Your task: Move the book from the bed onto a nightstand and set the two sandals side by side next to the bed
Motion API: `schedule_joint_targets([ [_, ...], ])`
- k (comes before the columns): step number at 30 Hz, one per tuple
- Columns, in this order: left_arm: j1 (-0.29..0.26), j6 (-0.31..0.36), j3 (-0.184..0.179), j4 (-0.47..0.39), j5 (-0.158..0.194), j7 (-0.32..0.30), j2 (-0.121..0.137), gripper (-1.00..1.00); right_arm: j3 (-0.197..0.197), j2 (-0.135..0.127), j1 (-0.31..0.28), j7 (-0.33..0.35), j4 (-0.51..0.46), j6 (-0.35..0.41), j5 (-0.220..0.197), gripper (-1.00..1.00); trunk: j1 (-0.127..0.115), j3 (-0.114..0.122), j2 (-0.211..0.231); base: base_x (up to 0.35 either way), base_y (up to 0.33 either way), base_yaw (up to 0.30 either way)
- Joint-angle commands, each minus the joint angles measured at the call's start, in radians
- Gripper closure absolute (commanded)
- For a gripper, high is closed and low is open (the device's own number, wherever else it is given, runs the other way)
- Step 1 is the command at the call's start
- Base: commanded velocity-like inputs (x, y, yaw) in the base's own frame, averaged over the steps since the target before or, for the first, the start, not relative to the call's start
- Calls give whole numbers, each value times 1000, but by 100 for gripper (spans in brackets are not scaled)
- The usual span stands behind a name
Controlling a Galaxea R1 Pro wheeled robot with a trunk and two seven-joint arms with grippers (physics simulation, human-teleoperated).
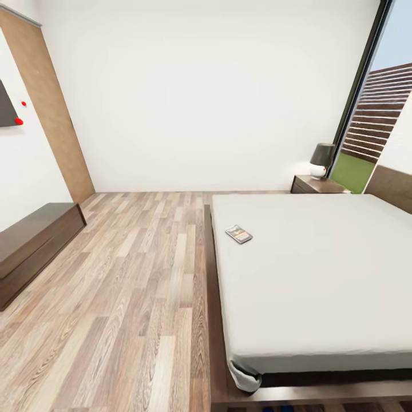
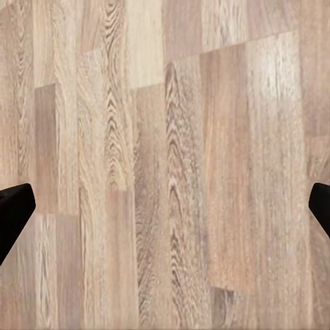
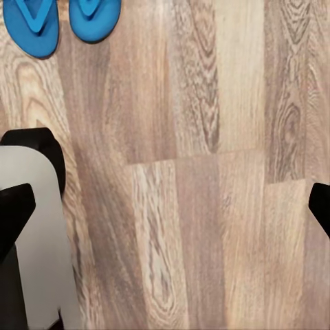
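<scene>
The head view looks across the bedroom: a wood-plank floor [image 1: 131, 286] on the left and the bed [image 1: 320, 274] on the right, its pale-grey mattress resting on a dark brown frame; the book [image 1: 238, 234] lies flat on the mattress near the edge that faces the open floor, toward the far end of the bed, its dark cover with an orange band turned up; beyond the bed's far corner stands a nightstand [image 1: 313, 184], dark brown, carrying a lamp [image 1: 321, 159] with a dark shade and a white base, right beside the tall dark-framed window [image 1: 366, 114] through which grass and a slatted fence show; a long low dark cabinet [image 1: 34, 246] runs along the left wall, well apart from the bed

In the right wrist view the two sandals [image 3: 62, 24], bright blue, lie side by side on the planks, close together, partly cut by the picture's edge; the right gripper [image 3: 165, 206] has its jaws spread wide with bare floor between them, holding nothing; a pale-grey and black part of the robot shows near one fingertip

In the left wrist view the left gripper [image 2: 165, 206] likewise has its jaws wide apart over bare planks, with nothing held
</scene>
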Motion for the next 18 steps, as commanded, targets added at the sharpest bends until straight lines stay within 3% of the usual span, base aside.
schedule_joint_targets([
  [1, -1, -3, -9, 0, 10, 2, 0, -100, -9, 0, -1, 2, 3, -6, 10, -100, -4, 2, 7, 0, 0, 0],
  [13, -1, -3, -9, -1, 9, -3, -3, -100, -9, 0, -1, 2, 3, -6, 10, -100, -50, 40, 91, 0, 0, 0],
  [18, -1, -2, -9, -2, 8, -5, -17, -100, -9, 1, -1, 2, 3, -6, 10, -100, -69, 56, 126, 0, 0, 0],
])
